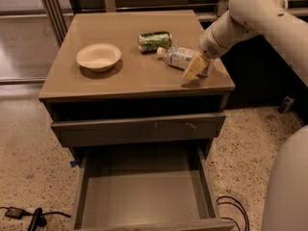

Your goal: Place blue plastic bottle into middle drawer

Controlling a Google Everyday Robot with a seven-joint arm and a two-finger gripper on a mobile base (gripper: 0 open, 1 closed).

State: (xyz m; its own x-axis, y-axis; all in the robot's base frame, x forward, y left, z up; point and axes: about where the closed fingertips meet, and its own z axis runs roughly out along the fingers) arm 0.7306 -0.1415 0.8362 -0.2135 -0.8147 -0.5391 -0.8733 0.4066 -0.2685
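Note:
The blue plastic bottle [176, 57] lies on its side on the cabinet top, white cap pointing left toward a green can. My gripper [196, 66] reaches down from the upper right on the white arm and sits near the bottle's right end, covering part of its label. The middle drawer [144, 196] is pulled out below, near the bottom of the camera view, with a bare flat floor and low side walls.
A green drink can [155, 40] lies just behind the bottle. A pale bowl [98, 57] stands on the left of the cabinet top [134, 78]. A shut drawer front with small scratches [139, 129] is above the open drawer. Cables lie on the speckled floor [29, 215].

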